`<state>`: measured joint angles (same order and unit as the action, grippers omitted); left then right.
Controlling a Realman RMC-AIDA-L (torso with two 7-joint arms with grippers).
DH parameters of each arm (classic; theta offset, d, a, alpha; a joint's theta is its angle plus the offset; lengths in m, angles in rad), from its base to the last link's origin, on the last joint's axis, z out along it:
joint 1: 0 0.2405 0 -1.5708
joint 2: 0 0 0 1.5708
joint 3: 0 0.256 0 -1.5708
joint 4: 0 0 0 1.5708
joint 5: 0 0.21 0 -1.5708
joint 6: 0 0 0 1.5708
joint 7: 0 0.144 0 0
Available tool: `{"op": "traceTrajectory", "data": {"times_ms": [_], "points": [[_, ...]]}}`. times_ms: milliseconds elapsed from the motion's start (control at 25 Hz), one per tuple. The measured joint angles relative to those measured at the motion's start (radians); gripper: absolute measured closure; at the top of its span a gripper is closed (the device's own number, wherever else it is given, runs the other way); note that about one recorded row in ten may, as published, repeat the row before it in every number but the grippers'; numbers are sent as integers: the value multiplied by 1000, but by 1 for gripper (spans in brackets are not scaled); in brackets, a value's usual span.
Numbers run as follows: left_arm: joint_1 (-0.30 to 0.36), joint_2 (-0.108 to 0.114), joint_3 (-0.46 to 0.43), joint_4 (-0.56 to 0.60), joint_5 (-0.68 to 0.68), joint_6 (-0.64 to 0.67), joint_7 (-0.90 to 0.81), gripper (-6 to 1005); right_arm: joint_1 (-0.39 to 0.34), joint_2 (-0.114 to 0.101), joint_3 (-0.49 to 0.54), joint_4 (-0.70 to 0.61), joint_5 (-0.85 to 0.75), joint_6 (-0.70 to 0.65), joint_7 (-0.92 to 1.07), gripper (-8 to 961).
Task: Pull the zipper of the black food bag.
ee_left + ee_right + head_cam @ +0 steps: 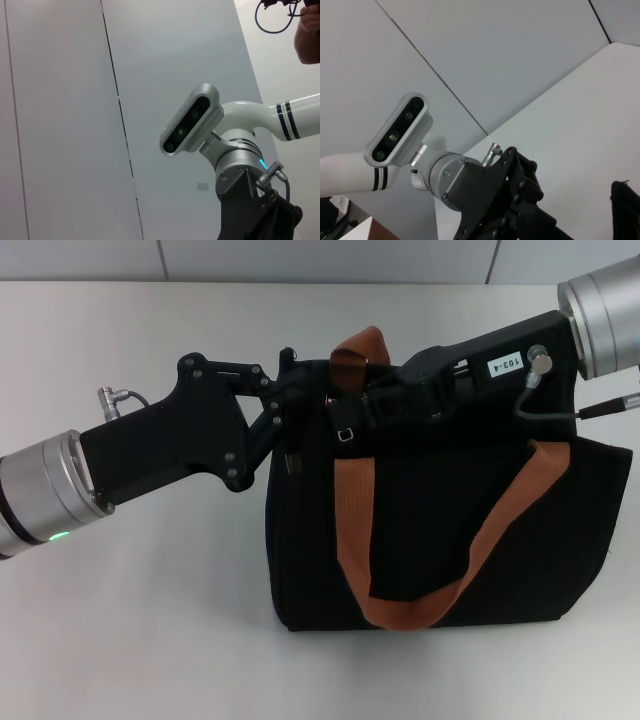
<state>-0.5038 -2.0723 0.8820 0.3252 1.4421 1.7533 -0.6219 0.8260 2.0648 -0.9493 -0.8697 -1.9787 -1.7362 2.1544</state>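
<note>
Large boxy black fabric food bag (pixel 440 540) with orange-brown webbing handles (pixel 420 540): on the white desk (pixel 150 640), right of centre, zip edge facing far.

Small silver metal zipper pull (pixel 345 434): at the bag's far-left top edge.

My left pincer (pixel 295 390): at the bag's far-left corner; shut on the bag's edge.

My right pincer (pixel 385 390): over the far top edge; grip hidden, I cannot tell.

The black food bag (pixel 450 540) has orange-brown straps (pixel 352 530) on a white table (pixel 130 640).
</note>
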Motion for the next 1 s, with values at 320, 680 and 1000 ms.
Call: {"op": "traceTrajectory", "data": {"times_ms": [320, 680, 1000], "points": [[1, 0, -1, 0, 0, 0, -3, 938, -5, 1, 2, -2, -1, 7, 13, 866], [8, 0, -9, 0, 0, 0, -5, 936, -20, 11, -2, -77, -47, 9, 69, 954], [17, 1, -9, 0, -20, -1, 2, 933, -63, 16, -44, -222, -93, 12, 186, 954]]}}
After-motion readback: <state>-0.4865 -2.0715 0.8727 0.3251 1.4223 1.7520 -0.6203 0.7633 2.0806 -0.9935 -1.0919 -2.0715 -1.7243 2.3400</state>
